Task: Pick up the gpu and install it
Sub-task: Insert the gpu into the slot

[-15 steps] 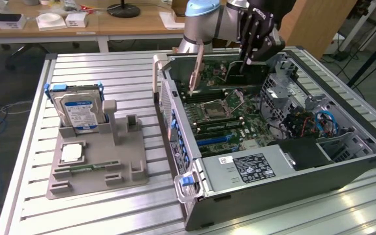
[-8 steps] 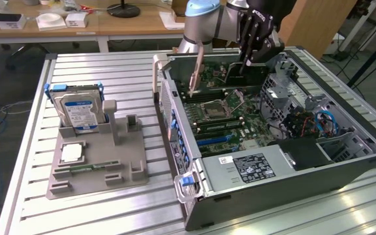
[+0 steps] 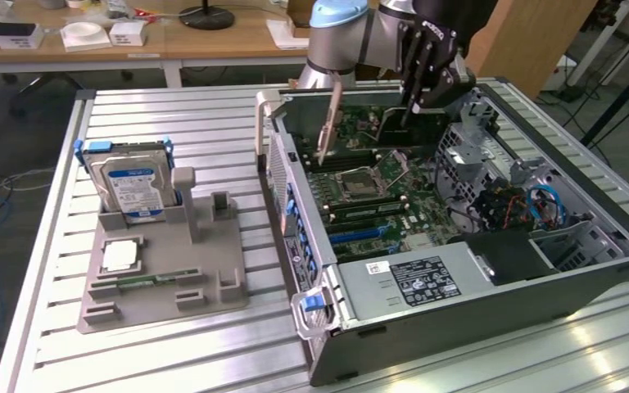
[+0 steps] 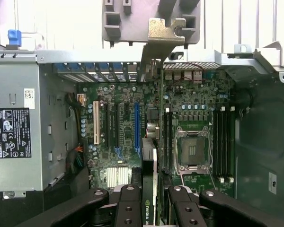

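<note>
My gripper [image 3: 416, 97] is shut on the gpu [image 3: 364, 124], a thin dark card that hangs edge-down over the far end of the open computer case [image 3: 511, 307]. Its silvery end bracket [image 3: 331, 123] points at the case's rear wall. In the wrist view the gpu [image 4: 150, 156] runs edge-on between my black fingers [image 4: 128, 208], with the gripper [image 4: 150, 210] clamped on its near end and the bracket [image 4: 164, 35] at the far end. It sits above the motherboard [image 4: 199, 118], beside the blue slot [image 4: 136, 125] and apart from it.
A grey parts stand [image 3: 161, 286] on the slatted table holds an upright hard drive [image 3: 131, 187], a processor [image 3: 119, 256] and a memory stick [image 3: 145, 281]. The power supply [image 3: 413, 282] fills the case's near end. Drive bays and cables [image 3: 522, 205] lie at the exterior view's right.
</note>
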Robot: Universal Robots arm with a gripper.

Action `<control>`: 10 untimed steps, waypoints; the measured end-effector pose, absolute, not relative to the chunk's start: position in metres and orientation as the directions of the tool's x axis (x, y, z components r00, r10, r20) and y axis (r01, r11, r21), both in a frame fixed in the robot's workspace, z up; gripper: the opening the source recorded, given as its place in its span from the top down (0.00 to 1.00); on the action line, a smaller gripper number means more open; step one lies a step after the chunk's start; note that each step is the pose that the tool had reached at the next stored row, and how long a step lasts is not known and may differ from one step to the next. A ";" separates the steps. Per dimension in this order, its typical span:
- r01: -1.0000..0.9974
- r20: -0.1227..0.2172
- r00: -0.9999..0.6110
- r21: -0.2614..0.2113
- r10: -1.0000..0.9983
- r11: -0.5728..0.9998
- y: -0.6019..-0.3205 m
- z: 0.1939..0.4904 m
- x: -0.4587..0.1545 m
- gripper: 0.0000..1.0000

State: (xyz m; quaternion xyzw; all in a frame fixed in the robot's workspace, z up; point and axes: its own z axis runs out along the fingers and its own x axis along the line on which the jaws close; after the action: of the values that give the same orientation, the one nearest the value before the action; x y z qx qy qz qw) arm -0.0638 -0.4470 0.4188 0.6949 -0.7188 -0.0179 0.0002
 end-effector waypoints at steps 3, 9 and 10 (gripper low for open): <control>-0.999 -0.025 -0.033 0.026 -0.999 0.032 -0.447 0.417 -0.063 0.74; -0.999 -0.025 -0.029 0.026 -0.999 0.029 -0.447 0.415 -0.061 0.74; -0.999 -0.025 -0.029 0.026 -0.999 0.028 -0.447 0.415 -0.060 0.74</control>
State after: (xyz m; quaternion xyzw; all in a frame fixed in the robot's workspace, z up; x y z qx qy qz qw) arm -0.0605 -0.4470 0.4147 0.6969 -0.7170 -0.0179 0.0002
